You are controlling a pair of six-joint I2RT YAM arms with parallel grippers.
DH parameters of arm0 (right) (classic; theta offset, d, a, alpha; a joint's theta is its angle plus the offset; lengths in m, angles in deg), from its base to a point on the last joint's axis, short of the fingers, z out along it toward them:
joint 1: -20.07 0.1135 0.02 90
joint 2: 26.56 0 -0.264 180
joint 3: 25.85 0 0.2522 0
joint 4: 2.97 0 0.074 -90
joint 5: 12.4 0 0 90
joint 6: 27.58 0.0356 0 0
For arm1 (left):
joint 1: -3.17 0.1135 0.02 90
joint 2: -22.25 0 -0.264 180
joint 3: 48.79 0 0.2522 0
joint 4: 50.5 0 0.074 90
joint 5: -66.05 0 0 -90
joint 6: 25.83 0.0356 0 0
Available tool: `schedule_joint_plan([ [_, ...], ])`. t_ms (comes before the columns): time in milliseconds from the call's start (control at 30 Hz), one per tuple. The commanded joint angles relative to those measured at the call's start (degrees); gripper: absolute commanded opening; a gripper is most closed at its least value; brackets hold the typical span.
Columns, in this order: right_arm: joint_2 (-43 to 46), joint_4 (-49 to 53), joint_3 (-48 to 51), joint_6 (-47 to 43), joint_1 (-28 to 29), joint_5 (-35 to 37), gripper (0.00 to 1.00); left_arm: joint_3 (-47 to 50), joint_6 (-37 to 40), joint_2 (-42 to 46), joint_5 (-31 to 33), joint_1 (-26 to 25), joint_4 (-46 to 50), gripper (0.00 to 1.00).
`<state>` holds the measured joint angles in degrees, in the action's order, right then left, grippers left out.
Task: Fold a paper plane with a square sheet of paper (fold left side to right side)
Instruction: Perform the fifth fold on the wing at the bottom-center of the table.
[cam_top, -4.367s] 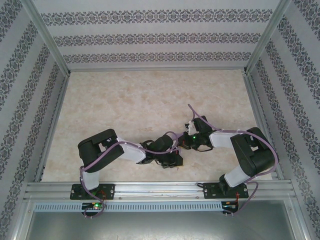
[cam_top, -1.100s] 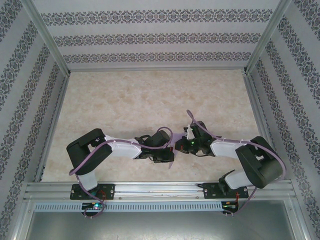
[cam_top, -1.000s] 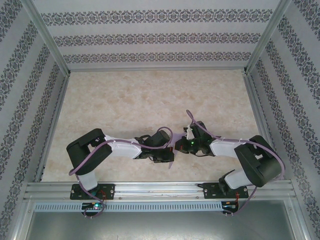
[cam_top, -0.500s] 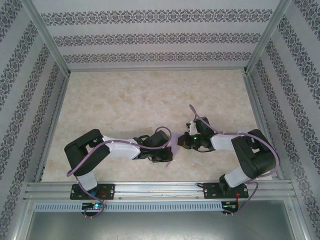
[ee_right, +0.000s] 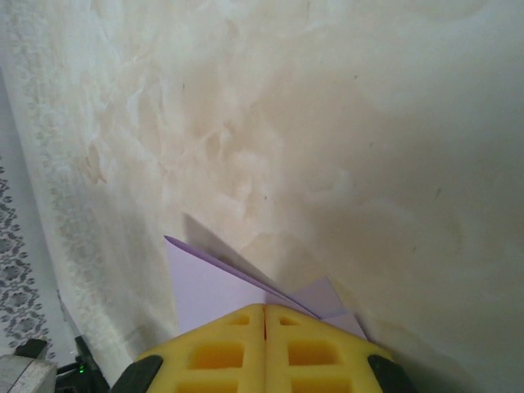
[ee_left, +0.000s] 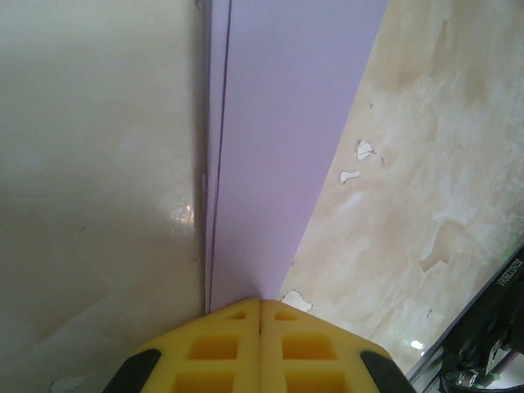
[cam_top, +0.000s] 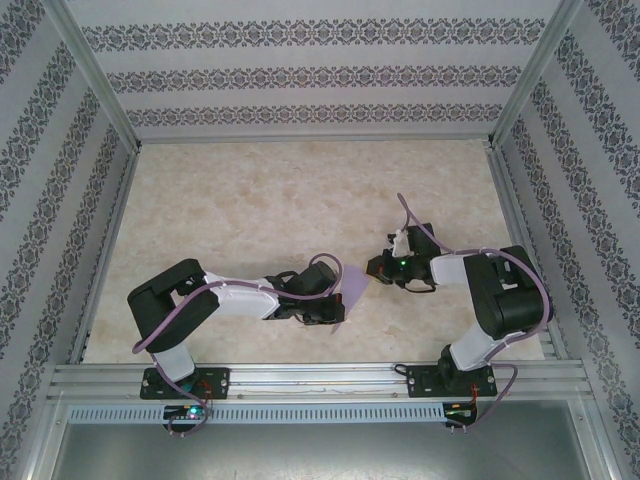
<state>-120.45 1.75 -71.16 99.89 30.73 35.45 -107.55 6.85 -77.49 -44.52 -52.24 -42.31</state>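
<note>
Beside left claw (cam_top: 337, 302), lavender paper (cam_top: 356, 289)

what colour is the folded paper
The paper is plain lavender purple, clearest in the left wrist view.

Marbled beige table (cam_top: 250, 200), lavender paper (cam_top: 355, 290)

- You've got the paper plane (ee_left: 278, 147) in plain lavender purple. In your left wrist view it is a long, flat, narrow strip.
- Stacked layer edges run down its left side. Its near end is pinched in the closed fingers of the left gripper (ee_left: 260, 301).
- In your right wrist view, a sharp point juts out to the left. Overlapping flaps fan from the pressed-together tips of the right gripper (ee_right: 264, 308).
- From above it's a small slanted sliver between the two grippers, near the front middle of the table (cam_top: 250, 200).
</note>
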Motion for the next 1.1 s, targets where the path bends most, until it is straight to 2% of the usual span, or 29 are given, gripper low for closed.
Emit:
schedule_joint_plan([
  [0,-2.31,-0.36,-2.07,-2.46,-2.17,2.45,0.0,3.77,0.87,-1.99,3.44,-0.04,12.36,0.0],
  [233,-3.13,-0.23,-4.92,-3.01,-5.58,0.18,0.0,3.68,0.72,-1.43,3.39,-0.22,11.4,0.0],
  [367,1.53,2.77,-6.33,-3.02,-6.0,-0.74,0.0,2.81,0.98,-1.01,3.6,-0.41,11.45,0.0],
  [500,7.54,4.56,-3.5,-1.55,-5.7,-1.21,0.0,2.01,1.16,-0.35,4.03,-0.48,11.66,0.0],
  [733,12.56,1.31,3.61,3.83,2.38,-0.75,0.0,0.39,1.97,0.35,4.32,-0.48,13.33,0.0],
  [900,10.25,-0.98,2.84,5.36,8.1,1.14,0.0,-0.4,2.45,0.26,4.49,-0.48,14.18,0.0],
  [1067,5.07,-1.77,0.83,5.12,8.79,2.58,0.0,-0.69,2.57,0.85,4.84,-0.48,14.44,0.0],
])
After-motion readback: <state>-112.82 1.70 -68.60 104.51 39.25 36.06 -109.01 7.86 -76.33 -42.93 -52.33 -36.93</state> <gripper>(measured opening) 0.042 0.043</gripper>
